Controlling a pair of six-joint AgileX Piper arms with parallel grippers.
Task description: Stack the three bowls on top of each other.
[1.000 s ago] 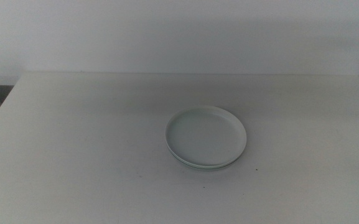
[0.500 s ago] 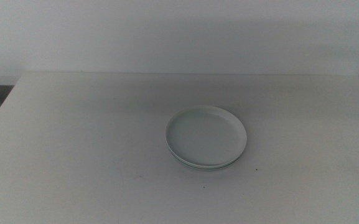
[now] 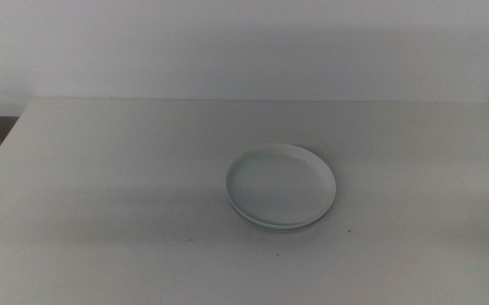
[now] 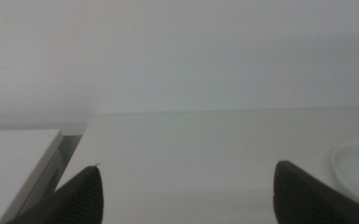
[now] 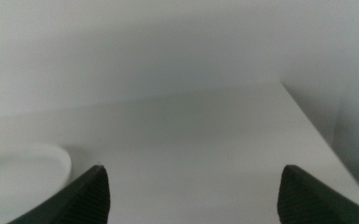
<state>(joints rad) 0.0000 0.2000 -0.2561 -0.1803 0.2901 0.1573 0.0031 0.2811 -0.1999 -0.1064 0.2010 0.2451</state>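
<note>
The left gripper (image 4: 185,199) and right gripper (image 5: 191,196) hang over the desk (image 3: 125,169) with jaws spread wide, gripping nothing. The bowls (image 3: 280,186) sit stacked near the desk's middle.

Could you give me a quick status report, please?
Both hands open, empty: left hand, right hand. Bowl stack mid-table, untouched. Nothing in the way.

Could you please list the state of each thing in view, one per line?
stack of bowls: nested upright at the table's middle, white bowl on top, untouched.
left gripper: open, empty, at the table's left edge.
right gripper: open, empty, off to the stack's right.
table: bears the stack.
</note>
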